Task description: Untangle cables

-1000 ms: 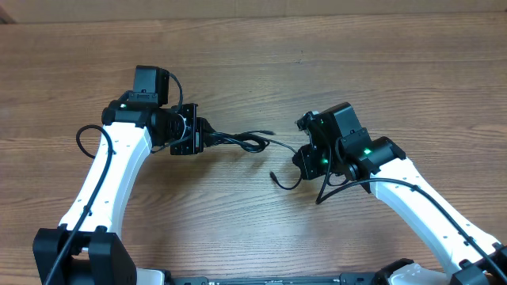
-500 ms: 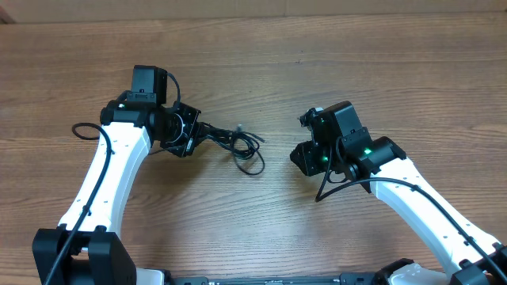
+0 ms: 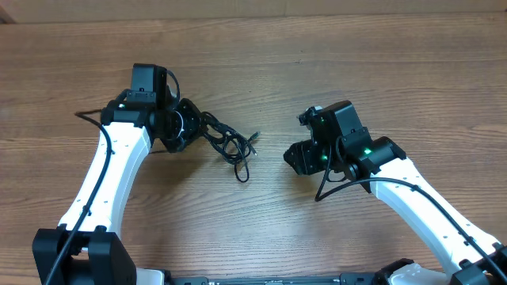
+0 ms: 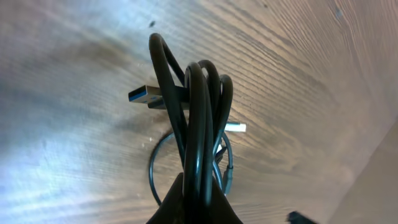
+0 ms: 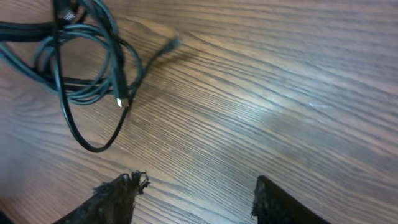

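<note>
The cables [image 3: 230, 144] are thin black cords looped into one small bundle above the wooden table [image 3: 261, 71], just right of my left gripper [image 3: 196, 127]. That gripper is shut on the bundle's left end. In the left wrist view the cables [image 4: 200, 118] run up from the pinched left gripper [image 4: 202, 202], with a USB plug [image 4: 142, 95] and a small silver plug [image 4: 237, 128] sticking out. My right gripper [image 3: 291, 157] stands open and empty a short way right of the bundle. From the right wrist, the cables [image 5: 87, 59] lie beyond the spread right gripper [image 5: 196, 186], apart from it.
Bare wood grain surrounds the bundle except where the left gripper holds it. Both white arms reach in from the near edge, with thicker black wires running along them [image 3: 87, 131]. The table's far edge [image 3: 253, 16] lies well behind the grippers.
My right gripper has opened and let go of the cable end. The strand stretched between the grippers has sprung back into loose loops.
</note>
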Robot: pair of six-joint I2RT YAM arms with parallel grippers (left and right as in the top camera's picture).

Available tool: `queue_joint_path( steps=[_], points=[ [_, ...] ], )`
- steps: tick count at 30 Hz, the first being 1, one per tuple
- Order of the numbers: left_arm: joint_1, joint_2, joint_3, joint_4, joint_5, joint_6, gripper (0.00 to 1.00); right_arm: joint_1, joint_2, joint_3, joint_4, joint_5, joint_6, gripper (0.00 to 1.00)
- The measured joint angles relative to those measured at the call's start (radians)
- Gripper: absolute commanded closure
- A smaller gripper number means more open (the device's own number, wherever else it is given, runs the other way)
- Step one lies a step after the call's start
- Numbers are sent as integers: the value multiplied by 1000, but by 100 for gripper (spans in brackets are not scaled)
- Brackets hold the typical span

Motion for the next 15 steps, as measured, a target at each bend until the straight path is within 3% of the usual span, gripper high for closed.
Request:
queue_joint_path(
  steps=[9, 15],
  points=[
    [-1, 0, 0, 38, 22, 269, 96, 0, 0, 0, 50, -73, 0, 37],
    [-22, 0, 0, 68, 181, 573, 96, 0, 0, 0, 75, -99, 0, 37]
  ],
)
